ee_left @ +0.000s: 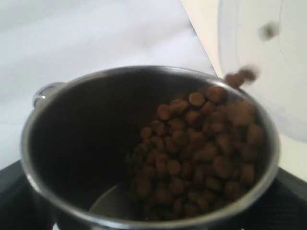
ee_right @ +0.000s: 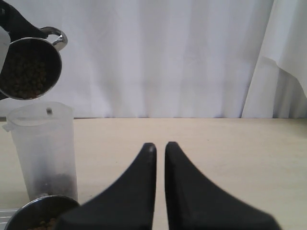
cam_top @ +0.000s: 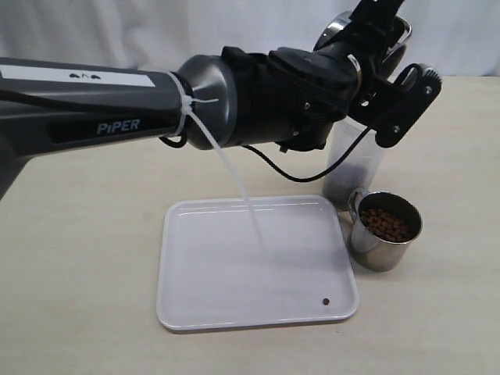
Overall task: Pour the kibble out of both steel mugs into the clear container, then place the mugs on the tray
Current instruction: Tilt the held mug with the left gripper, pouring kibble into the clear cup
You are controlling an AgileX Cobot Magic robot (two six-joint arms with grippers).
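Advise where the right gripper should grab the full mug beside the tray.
Probably pinch the steel mug across its wall, from its open right side in the exterior view: upright, full of kibble, handle toward the tray, clear container behind.

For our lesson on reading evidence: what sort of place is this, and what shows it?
Probably a robotics lab test bench, not a kitchen: a pale tabletop, a white curtain backdrop, and a robot arm tipping a steel mug of kibble over a clear container.
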